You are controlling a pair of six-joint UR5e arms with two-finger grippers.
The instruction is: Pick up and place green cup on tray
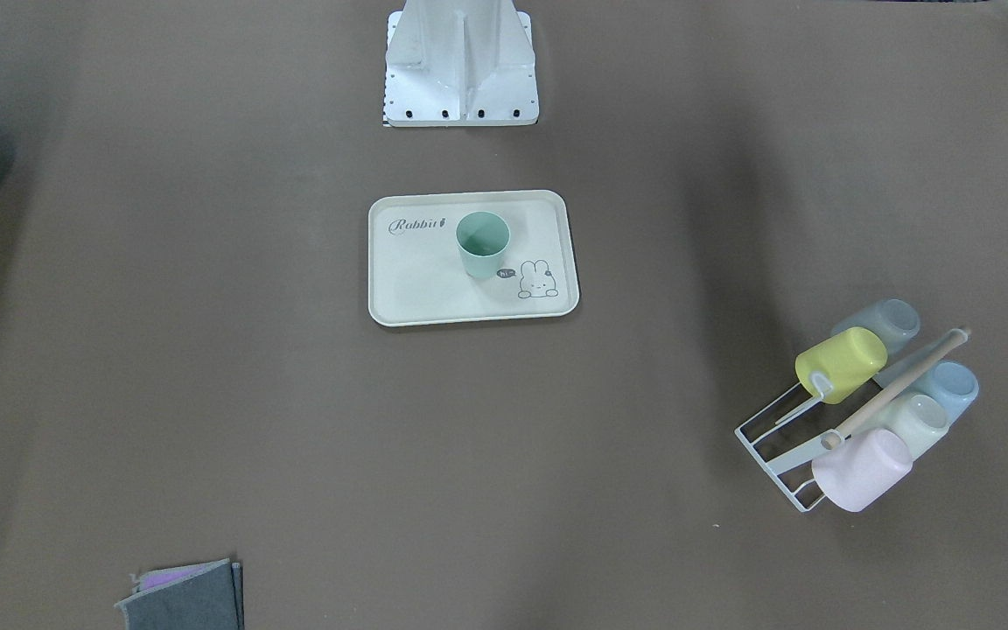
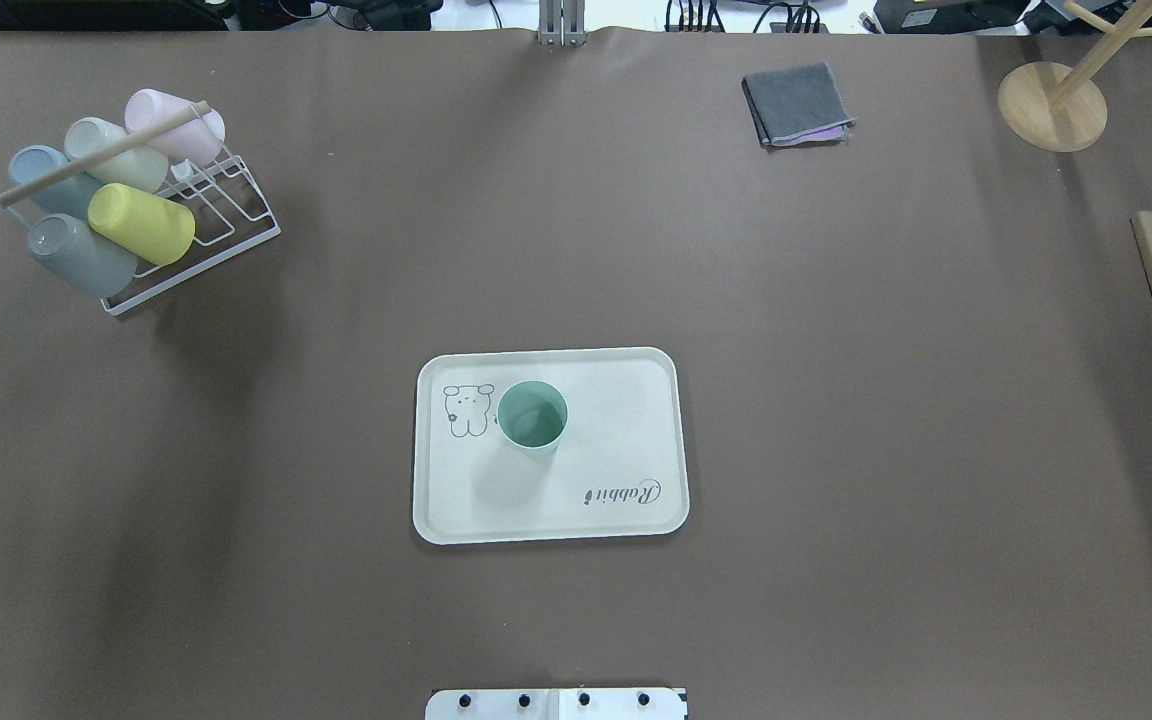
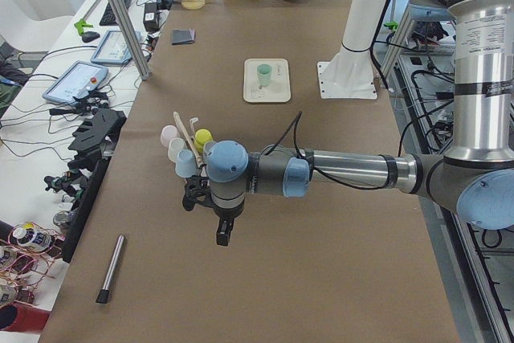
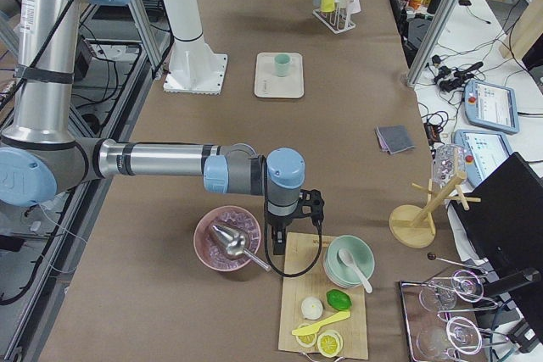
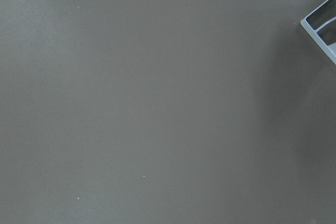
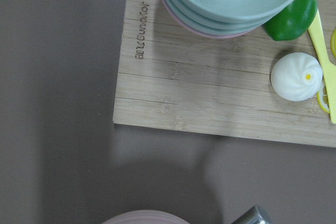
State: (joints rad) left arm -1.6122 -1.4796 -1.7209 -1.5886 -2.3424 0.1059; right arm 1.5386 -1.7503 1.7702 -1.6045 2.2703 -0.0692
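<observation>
**Front-facing view.** The green cup (image 1: 482, 245) stands upright, mouth up, inside the tray (image 1: 408, 289), beside the bunny drawing (image 1: 537, 282) and clear of the rim. Neither arm shows here, so the placement reads as finished. The cup looks light, so a knock to the tray could tip it.

**Overhead view.** The arrangement is the same, with the wire rack (image 2: 226, 205) of spare cups well apart from the tray on the desk (image 2: 836, 450).

**Left side view.** The left hand (image 3: 222, 234) hangs above bare desk near the rack. Whether its fingers are spread or pressed together cannot be told. A careless swing from here could sweep the rack and scatter its cups.

**Right side view.** The right hand (image 4: 278, 242) hangs between a pink bowl (image 4: 212, 252), which holds a metal scoop (image 4: 233, 242), and a wooden board (image 4: 327, 303). Its state cannot be told either. A low move could catch the scoop or the stacked bowls (image 4: 348, 262).

**Left wrist view.** Bare desk fills the frame, with only a corner of the rack at the upper right edge.

**Right wrist view.** The board's edge, the stacked bowls and the pink bowl's rim lie beneath the camera, which suggests little margin for a low move.
</observation>
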